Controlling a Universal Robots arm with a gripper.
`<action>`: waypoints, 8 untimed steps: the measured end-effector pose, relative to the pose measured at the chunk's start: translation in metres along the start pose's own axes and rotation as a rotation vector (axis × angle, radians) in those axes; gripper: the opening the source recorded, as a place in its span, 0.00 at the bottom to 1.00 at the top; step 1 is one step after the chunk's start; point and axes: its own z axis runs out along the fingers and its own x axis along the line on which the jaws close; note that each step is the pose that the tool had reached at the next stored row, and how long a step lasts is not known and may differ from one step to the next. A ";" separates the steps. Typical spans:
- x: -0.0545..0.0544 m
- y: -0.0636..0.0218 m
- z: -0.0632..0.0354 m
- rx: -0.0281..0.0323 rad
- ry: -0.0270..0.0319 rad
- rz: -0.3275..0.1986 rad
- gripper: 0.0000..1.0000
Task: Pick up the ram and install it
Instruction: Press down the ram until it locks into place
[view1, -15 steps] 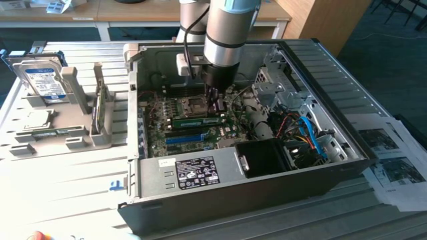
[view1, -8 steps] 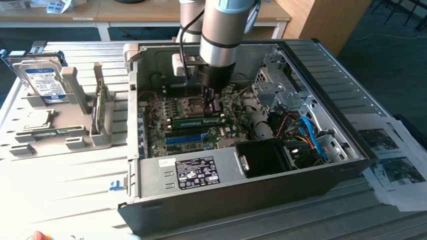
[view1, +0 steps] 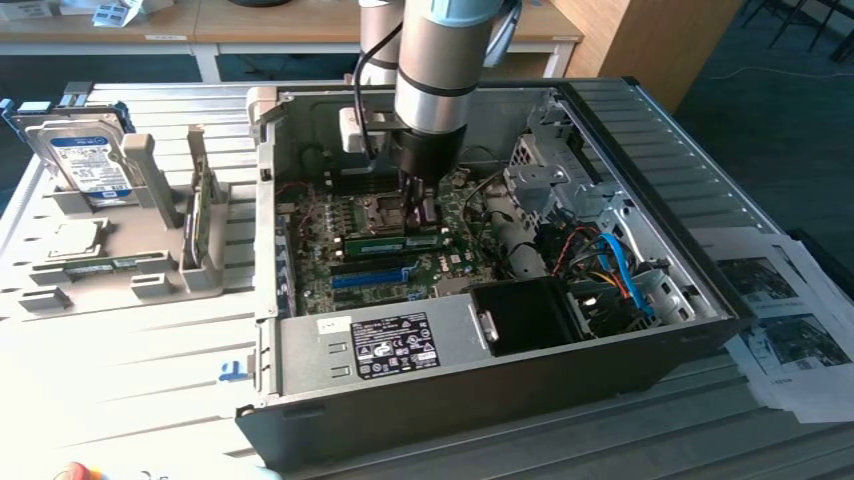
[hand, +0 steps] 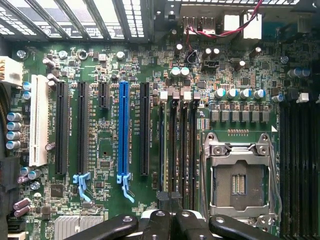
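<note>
Inside the computer case (view1: 627, 330), the ram (view1: 396, 243) sits on edge in a memory slot on the motherboard (hand: 100, 200), beside the CPU socket (hand: 241, 182). Directly above it, the gripper (hand: 171, 201) has its fingers closed together, pressing on the top edge of the stick. Well apart, the hard drive (view1: 87, 160) stands in a grey holder (view1: 147, 270) at the exterior view's left.

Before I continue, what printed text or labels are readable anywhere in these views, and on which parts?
None can be read.
Hard drive label: blurred.
Power supply sticker: too small.
Motherboard slot markings: too small.
Printed sheets beside the case: illegible.
</note>
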 end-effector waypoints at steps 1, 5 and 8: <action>0.000 0.0003 0.0000 0.0000 0.0000 0.000 0.10; 0.000 0.0029 0.0001 0.0001 -0.0001 0.000 0.10; 0.000 0.0050 0.0002 0.0005 -0.0001 0.000 0.10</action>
